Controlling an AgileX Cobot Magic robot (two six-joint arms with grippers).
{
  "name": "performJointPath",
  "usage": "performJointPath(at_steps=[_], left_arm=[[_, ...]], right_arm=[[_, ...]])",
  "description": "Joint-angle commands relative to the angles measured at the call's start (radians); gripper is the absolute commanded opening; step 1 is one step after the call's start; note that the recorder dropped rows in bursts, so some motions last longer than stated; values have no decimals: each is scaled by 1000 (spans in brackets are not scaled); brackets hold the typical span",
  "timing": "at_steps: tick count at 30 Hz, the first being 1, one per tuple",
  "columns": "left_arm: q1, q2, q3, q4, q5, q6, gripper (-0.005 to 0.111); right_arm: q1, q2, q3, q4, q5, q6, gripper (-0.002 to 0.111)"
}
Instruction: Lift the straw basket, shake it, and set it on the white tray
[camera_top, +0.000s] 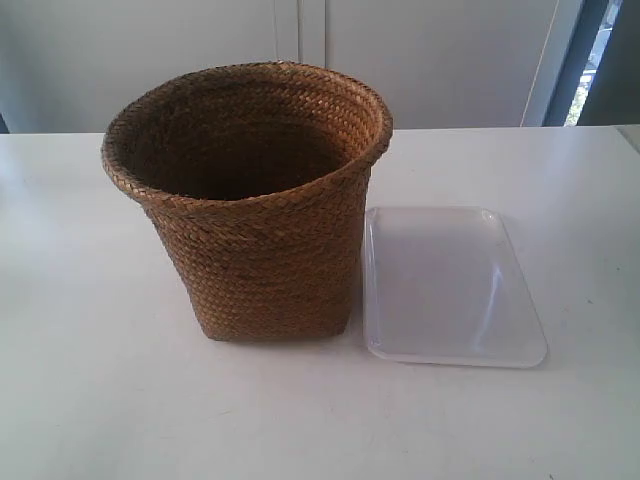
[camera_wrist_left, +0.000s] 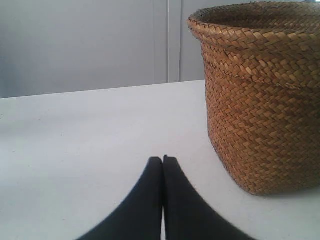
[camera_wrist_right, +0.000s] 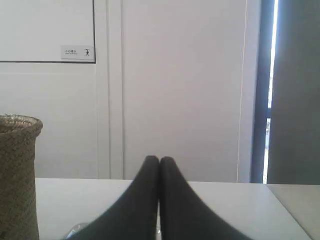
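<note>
your straw basket stands upright on the bench just beside the white tray; left jaws and right jaws are pressed together.

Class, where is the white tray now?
In the exterior view, the white tray lies on the table, just right of the straw basket.

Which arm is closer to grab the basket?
Probably the left. The left pincer has the basket large and close in its view, while the right pincer catches only a strip of it at its picture's edge. Both pincers are shut, so it must open first.
</note>
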Motion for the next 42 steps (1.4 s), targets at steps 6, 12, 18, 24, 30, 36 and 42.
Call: performJointPath(at_steps=[6,12,18,24,30,36,42], left_arm=[[-3,-6,4,-4,-3,-2,0],[-3,-6,4,-4,-3,-2,0],[-3,-6,4,-4,-3,-2,0],[-3,-6,4,-4,-3,-2,0],[-3,-6,4,-4,-14,-3,0],[-3,-6,4,2,-64,-3,0],[-3,-6,4,-47,-85,-221,0]], right_arm=[[-1,-2,4,-2,-1,-3,0],[-1,-2,4,-2,-1,-3,0],[-1,-2,4,-2,-1,-3,0],[-1,-2,4,-2,-1,-3,0],[-1,-2,4,-2,-1,-3,0],[-1,-2,4,-2,-1,-3,0],[-1,-2,4,-2,-1,20,0]])
